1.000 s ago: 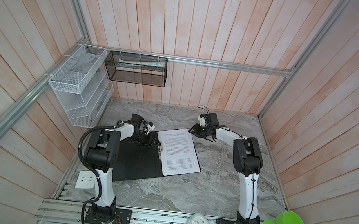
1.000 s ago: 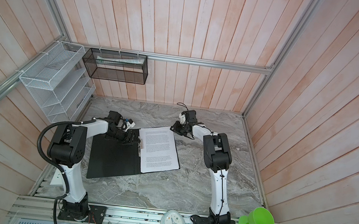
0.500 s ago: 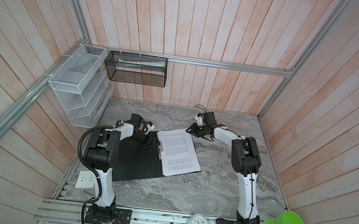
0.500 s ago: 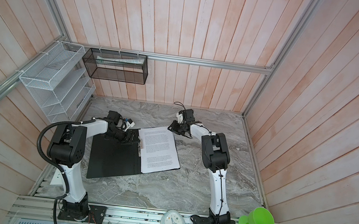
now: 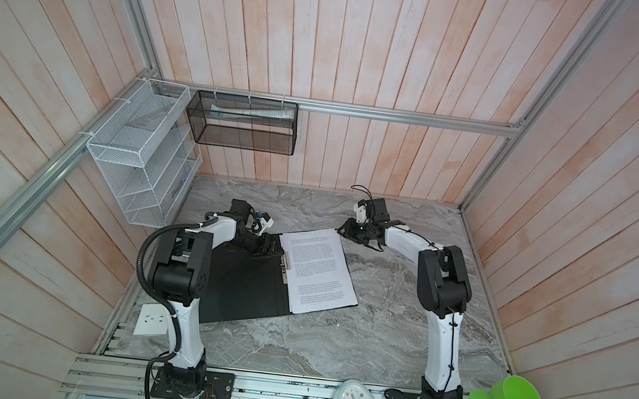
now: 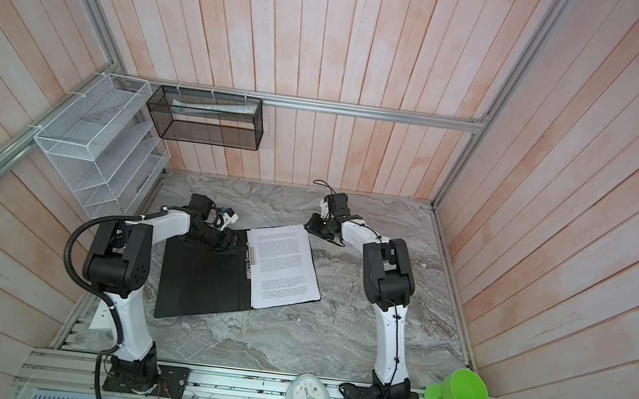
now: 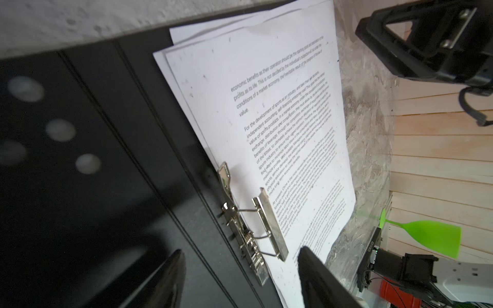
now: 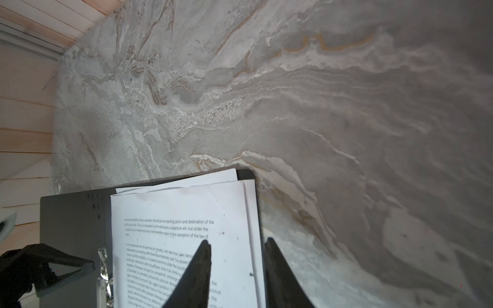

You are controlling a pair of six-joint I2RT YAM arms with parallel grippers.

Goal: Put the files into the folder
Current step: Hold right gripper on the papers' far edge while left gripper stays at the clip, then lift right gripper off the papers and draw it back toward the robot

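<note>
Hovering my left hand, spread, over the clip; my right hand, parted and empty, straddles the far corner of the files, which lie fanned in the open folder. Clamping now risks trapping misaligned sheets.

Files on folder, right side

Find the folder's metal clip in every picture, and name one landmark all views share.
In a top view: metal clip, mid-table, along the edge of the files.
In a top view: same spot.
Left wrist: lower middle.
Right wrist: bottom edge, partly cut off.
Shared landmark: the files.
</note>
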